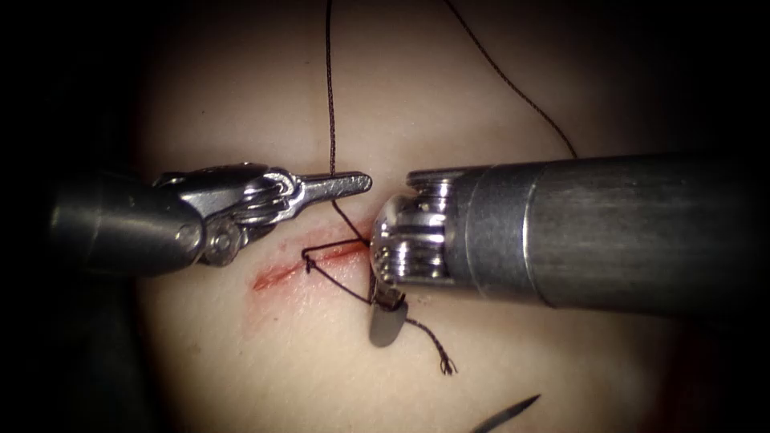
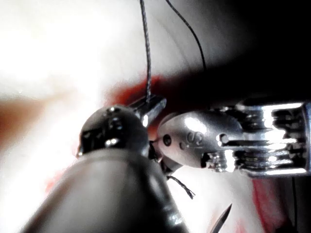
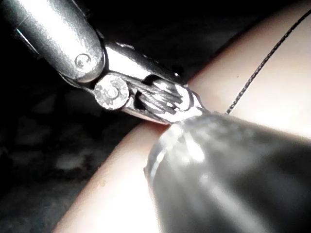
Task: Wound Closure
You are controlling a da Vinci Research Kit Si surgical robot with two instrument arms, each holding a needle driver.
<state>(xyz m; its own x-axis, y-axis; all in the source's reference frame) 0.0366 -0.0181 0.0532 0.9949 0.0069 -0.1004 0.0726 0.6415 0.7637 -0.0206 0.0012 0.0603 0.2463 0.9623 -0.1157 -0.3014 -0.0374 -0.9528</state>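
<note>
Over the cut (image 1: 309,265) — left claw (image 1: 353,183) clamped on thread (image 1: 330,96), right claw (image 1: 388,319) on its tail — needle (image 1: 507,414) half cut off.

Your cut (image 1: 309,261) runs as a short red slit across the pale tissue (image 1: 241,104), rising toward 2 o'clock. The dark thread (image 1: 330,88) drops from 12 o'clock to a knot (image 1: 307,262) on the slit, then trails toward 5 o'clock to a frayed end (image 1: 447,366). The needle (image 1: 507,414) tip lies free on the tissue at 5 o'clock
</note>
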